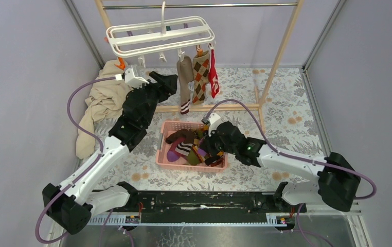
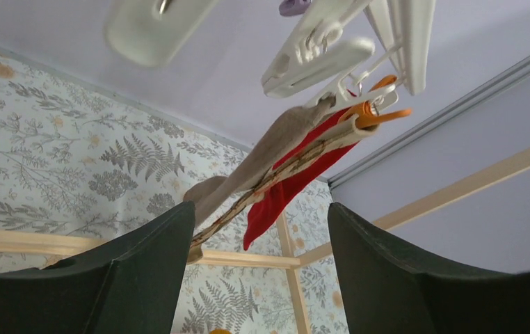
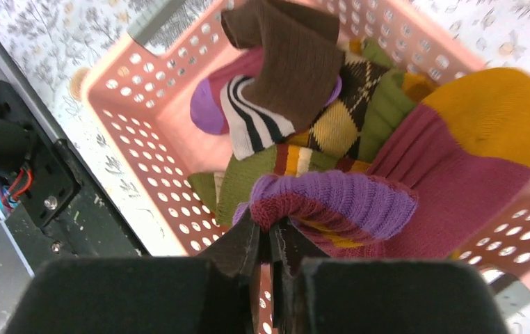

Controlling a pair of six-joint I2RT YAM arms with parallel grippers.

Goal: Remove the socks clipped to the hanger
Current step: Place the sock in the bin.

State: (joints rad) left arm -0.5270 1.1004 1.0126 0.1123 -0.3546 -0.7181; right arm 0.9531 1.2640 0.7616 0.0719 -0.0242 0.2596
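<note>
Three socks (image 1: 200, 77) left clipped at the far right end of the hanger (image 1: 158, 36).
Left pincer (image 2: 261, 209) released beside them; right pincer (image 3: 268, 229) clenched on purple-cuffed sock (image 3: 346, 202) in basket (image 3: 144, 125), fingertips partly buried.

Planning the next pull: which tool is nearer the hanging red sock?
Left. The left tool is up near the red sock; the right tool is down in the basket.

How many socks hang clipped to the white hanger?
3, side by side at the right end of the hanger, left to right in the top view: a beige sock, an argyle sock, a red sock. Another could hide behind them.
</note>
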